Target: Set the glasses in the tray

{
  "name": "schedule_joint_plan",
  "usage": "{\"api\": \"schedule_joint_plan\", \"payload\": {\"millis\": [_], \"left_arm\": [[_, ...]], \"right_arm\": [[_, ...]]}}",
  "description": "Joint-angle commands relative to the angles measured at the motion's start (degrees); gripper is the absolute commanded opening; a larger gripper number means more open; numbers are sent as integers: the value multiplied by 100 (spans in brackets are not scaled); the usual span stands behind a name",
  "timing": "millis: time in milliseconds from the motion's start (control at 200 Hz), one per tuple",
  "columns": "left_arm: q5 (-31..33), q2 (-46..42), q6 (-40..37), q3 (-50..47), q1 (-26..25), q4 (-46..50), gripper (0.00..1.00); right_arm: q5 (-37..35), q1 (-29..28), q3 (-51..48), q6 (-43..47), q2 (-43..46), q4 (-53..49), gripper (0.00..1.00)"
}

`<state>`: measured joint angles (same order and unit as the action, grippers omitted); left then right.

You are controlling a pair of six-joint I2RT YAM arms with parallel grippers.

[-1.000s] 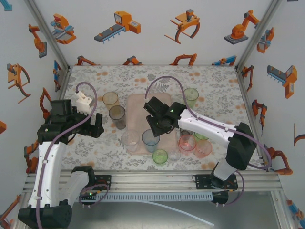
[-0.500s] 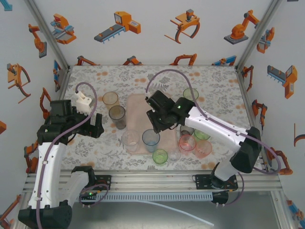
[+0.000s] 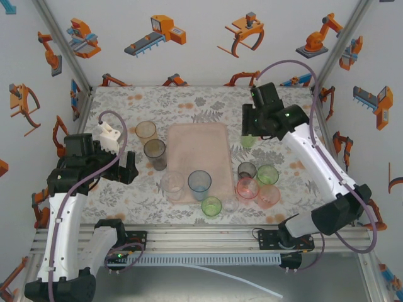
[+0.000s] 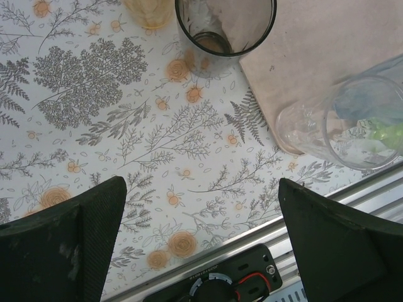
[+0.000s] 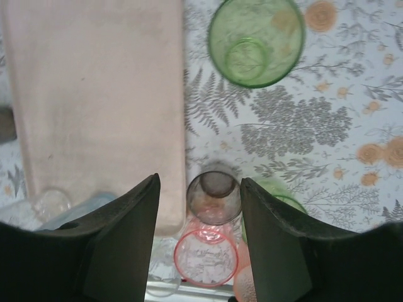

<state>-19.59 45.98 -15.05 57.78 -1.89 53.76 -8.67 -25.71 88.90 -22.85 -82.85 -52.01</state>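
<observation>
Pink-beige and low-rimmed, the one flat rectangular tray (image 3: 196,148) lies in the middle of the floral-patterned bench (image 3: 119,104). From overhead I count eleven small translucent tumblers: three green, two pink-red, two smoky grey-brown, two clear, one amber and one blue.

Only the blue tumbler (image 3: 199,182) stands plainly on the tray, at its near end. The larger clear tumbler (image 3: 172,185) sits at the tray's near left corner; I cannot tell whether it is on the rim or just beside it. Left of the tray stand the amber tumbler (image 3: 146,131) and the taller smoky tumbler (image 3: 155,154). At the near edge are one green tumbler (image 3: 211,206) and the smaller clear tumbler (image 3: 230,204). Right of the tray, four cluster close together: the shorter smoky tumbler (image 3: 247,170), a second green tumbler (image 3: 267,175) and the two pink-red tumblers (image 3: 247,187) (image 3: 269,196). The third green tumbler (image 3: 250,141) stands alone, further back on the right.

My left claw (image 4: 201,182) hangs over bare bench left of the tray, fingers spread wide and empty. My right claw (image 5: 200,182) hovers above the lone green tumbler, fingers parted with nothing between them.
</observation>
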Motion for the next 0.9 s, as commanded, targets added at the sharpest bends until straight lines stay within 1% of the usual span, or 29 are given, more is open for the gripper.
{"api": "schedule_joint_plan", "payload": {"millis": [0,145,275,456,596,706,896], "left_arm": [[-178,-4,-181,162,-4,125,100],[-203,65,-223,224,-9,199,100],[-203,47,-235,241,-11,255,100],[-169,-43,-218,178,-9,337,100],[-288,-118,-98,109,-22,352,100],[-257,-107,-73,116,-22,367,99],[-186,-125,-60,51,-22,366,99]], "right_arm": [[2,326,95,104,-232,237,52],[36,730,235,123,-589,410,52],[226,1116,393,123,-927,511,52],[573,1497,519,85,-1371,697,51],[771,1612,542,80,-1643,827,48],[862,1679,590,110,-1880,869,47],[824,1719,611,193,-2143,874,42]]}}
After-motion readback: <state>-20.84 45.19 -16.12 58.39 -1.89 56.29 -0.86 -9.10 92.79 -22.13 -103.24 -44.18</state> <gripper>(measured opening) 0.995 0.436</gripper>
